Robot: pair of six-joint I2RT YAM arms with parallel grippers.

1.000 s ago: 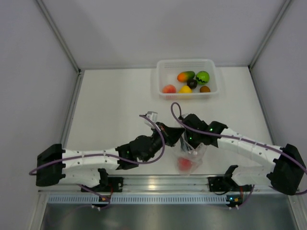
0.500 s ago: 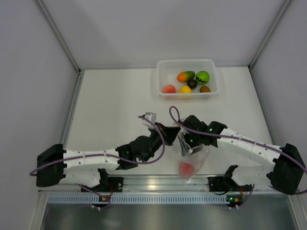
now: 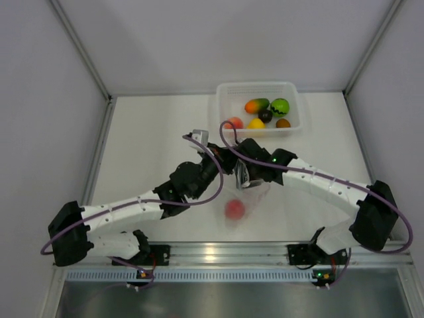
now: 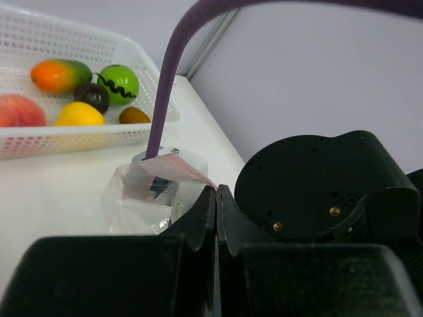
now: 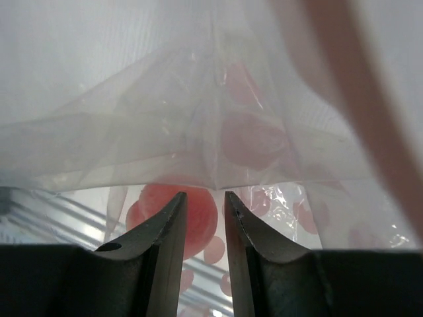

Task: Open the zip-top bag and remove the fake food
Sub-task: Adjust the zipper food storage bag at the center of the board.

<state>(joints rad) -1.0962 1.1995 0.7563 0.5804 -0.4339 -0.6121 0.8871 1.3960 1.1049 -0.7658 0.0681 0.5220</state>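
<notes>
One tray (image 3: 255,85) holds six fruits (image 3: 256,105); one bag (image 3: 252,187), one pink-red fruit (image 3: 234,209).

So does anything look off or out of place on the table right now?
One pink-red plastic fruit shows blurred, apart from the rest, below the held-up clear crinkly zip-top bag; whether it's inside is unclear. The other six fruits lie in the white tray.
</notes>
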